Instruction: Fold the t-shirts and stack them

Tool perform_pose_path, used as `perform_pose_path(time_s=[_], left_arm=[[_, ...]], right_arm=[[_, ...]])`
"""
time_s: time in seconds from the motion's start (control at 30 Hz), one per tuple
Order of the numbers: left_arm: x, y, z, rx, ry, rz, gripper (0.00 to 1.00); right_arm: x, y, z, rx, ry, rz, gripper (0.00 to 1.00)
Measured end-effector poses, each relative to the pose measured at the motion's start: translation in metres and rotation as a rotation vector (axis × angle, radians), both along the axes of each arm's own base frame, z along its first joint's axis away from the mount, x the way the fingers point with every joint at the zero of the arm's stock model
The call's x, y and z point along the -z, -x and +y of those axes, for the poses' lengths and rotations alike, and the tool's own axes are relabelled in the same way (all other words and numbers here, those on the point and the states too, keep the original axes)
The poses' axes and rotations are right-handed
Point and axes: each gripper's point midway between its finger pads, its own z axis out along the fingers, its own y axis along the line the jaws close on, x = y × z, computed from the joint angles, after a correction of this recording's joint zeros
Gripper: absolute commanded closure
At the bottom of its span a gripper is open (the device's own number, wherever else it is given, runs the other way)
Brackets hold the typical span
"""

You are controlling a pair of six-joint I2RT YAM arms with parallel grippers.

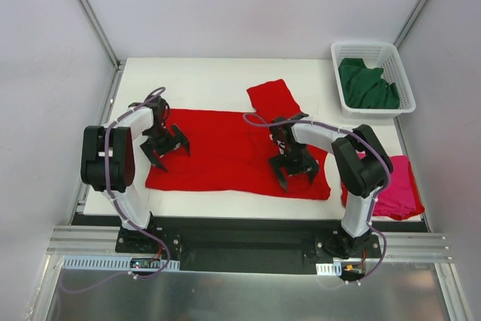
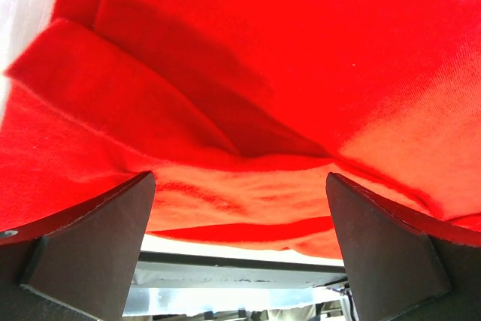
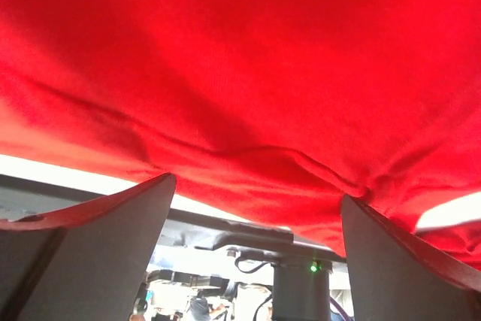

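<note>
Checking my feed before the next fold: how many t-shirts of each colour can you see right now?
Red t-shirts: 2, one laid out on the table, one under the magenta-pink one
Magenta-pink t-shirt: 1, at the table's near right corner
Dark green t-shirt: 1, in the white basket
Total: 4 t-shirts

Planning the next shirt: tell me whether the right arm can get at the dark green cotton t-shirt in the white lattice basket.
Probably yes. The dark green t-shirt lies uncovered in the open-topped white lattice basket on that arm's side; the right pincer is open and empty, and nothing stands between.
</note>
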Motion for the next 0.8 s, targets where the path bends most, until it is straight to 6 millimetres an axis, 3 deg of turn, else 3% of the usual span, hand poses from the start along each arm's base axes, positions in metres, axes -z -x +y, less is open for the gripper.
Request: perform_pose_path(time_s=[0.17,0.37,0.53,0.67,0.8], left_arm=[[-0.01,0.001,0.003,-0.001,0.001,-0.015,0.01],[-0.035,-0.015,0.003,-0.002,-0.003,-0.095,0.01],[-0.034,-0.014,0.007,-0.006,-0.024,-0.09,0.01],[-0.027,-0.006,0.012,-0.007,-0.051,-0.068,0.01],[-0.018,0.004,0.018,-0.006,-0.086,-0.039,0.01]], right_arm=[[-0.022,-0.018,0.008,-0.003,-0.009,-0.05,0.04],[-0.059,-0.067,0.023,0.012,-0.058,-0.228,0.04],[-0.044,-0.088,0.006,0.069,-0.019,-0.255,0.04],[-0.022,-0.094,-0.015,0.108,0.049,-0.224,0.04],[-0.017,-0.098,-0.025,0.115,0.087,-0.223,0.04]])
